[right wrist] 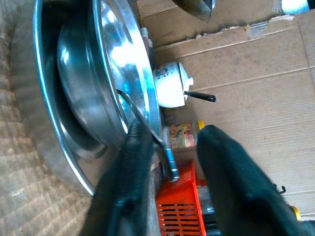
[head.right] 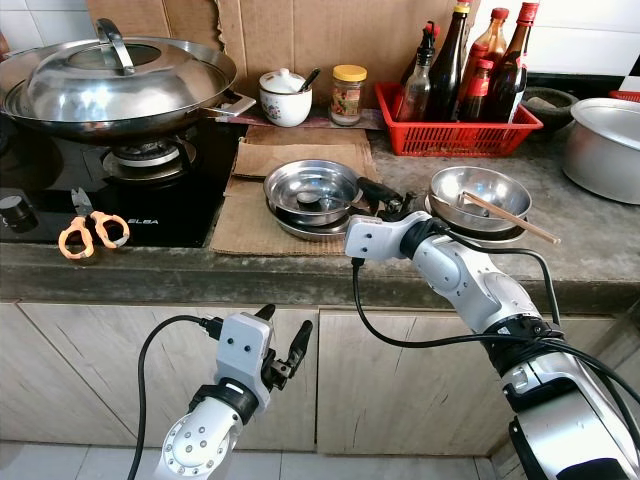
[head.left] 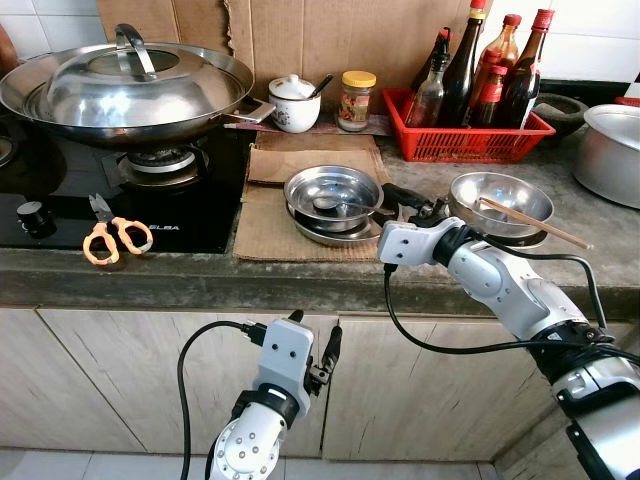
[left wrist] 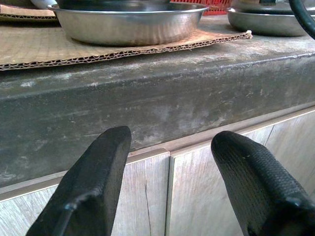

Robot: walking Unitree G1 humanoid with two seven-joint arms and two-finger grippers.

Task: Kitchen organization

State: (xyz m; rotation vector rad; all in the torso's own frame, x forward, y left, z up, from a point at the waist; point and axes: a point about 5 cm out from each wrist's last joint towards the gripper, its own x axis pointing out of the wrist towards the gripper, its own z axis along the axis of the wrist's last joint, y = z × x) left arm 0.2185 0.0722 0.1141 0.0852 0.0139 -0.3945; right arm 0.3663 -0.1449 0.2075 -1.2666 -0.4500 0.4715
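A: Grey stone tabletop (head.left: pixel 600 255) running under a cardboard-lined wall, hob on the left, wok (head.left: pixel 125 90) sitting on the burner, scissors (head.left: pixel 115 238) lying near the front edge.
B: And reaching in over the front edge, the right hand (head.right: pixel 388 203), fingers apart, closing in on the handle of the spoon in the stacked bowls (head.left: pixel 333 200) on the cardboard mat (head.left: pixel 270 225).
A: Thin steel, so probably light, stiff, slick. Spoon (right wrist: pixel 147 130) resting inside, handle poking over the rim between the fingers. Likely rattling or sliding out if tipped.
B: Best pinching the handle itself, one finger above, one below. Keeping it level.
A: Room?
B: Tight on the right: another bowl (head.left: pixel 500 205) with chopsticks (head.left: pixel 535 223) just beside, red basket (head.left: pixel 470 135) of bottles behind. Open mat toward the hob, open edge in front.
A: Left hand (head.left: pixel 318 352)?
B: Hanging below the edge before the cupboard doors (left wrist: pixel 206 187), fingers apart, holding nothing.
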